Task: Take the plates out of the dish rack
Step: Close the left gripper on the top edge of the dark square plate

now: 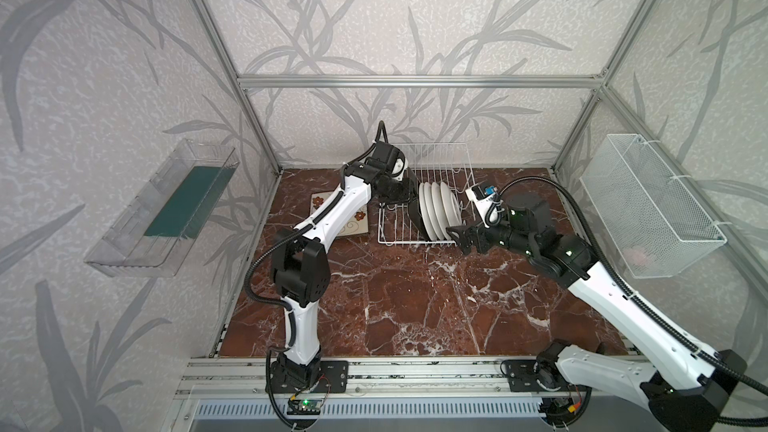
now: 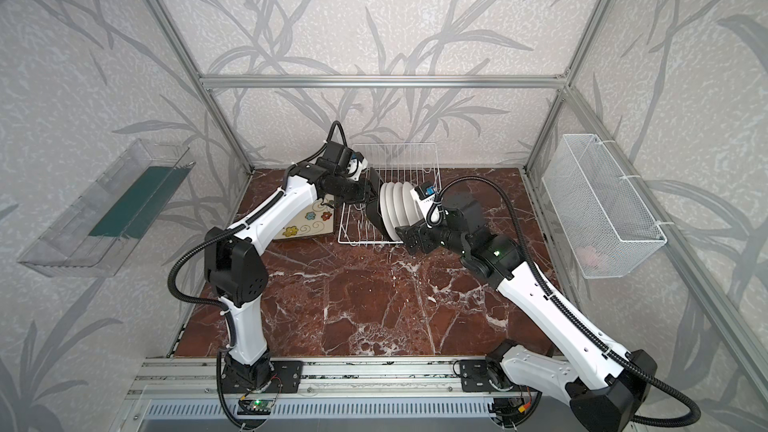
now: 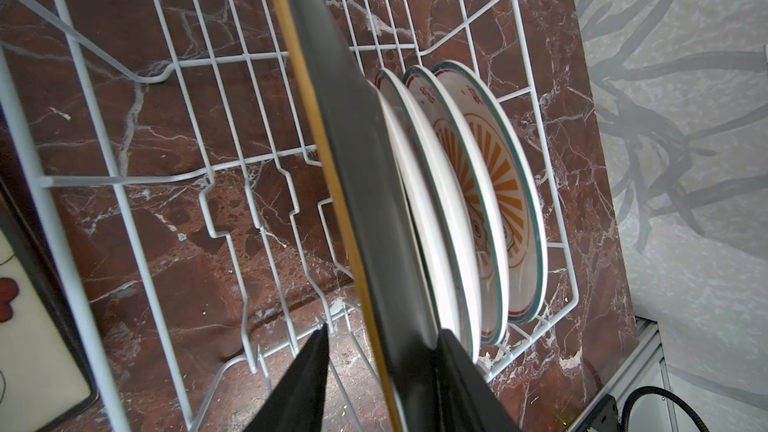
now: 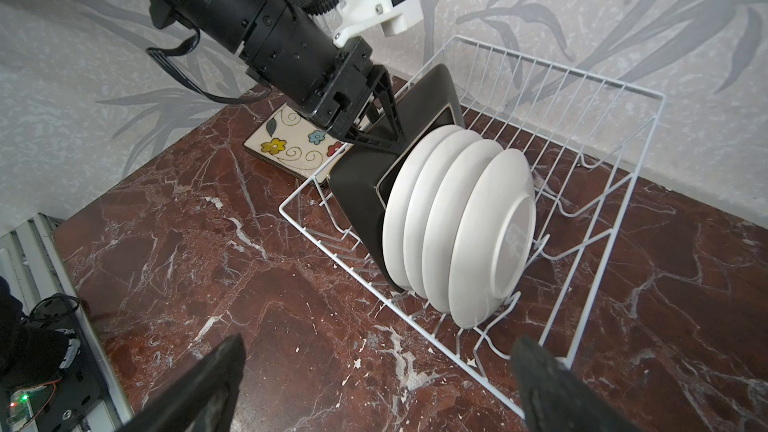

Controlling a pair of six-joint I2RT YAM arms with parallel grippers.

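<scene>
The black-backed square plate (image 4: pixel 357 189) stands on edge in the dish rack (image 4: pixel 552 65) against the round plates (image 4: pixel 457 222), stiff, likely slippery and breakable, so the left gripper (image 3: pixel 382 332), jaws straddling its upper rim with a gap seemingly at one finger (image 3: pixel 307 367), should bite deep; the right gripper (image 4: pixel 380 340) hangs spread beside the rack.

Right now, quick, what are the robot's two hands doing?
Left gripper: open, straddling the black square plate edge, not clamped.
Right gripper: open, empty.
</scene>
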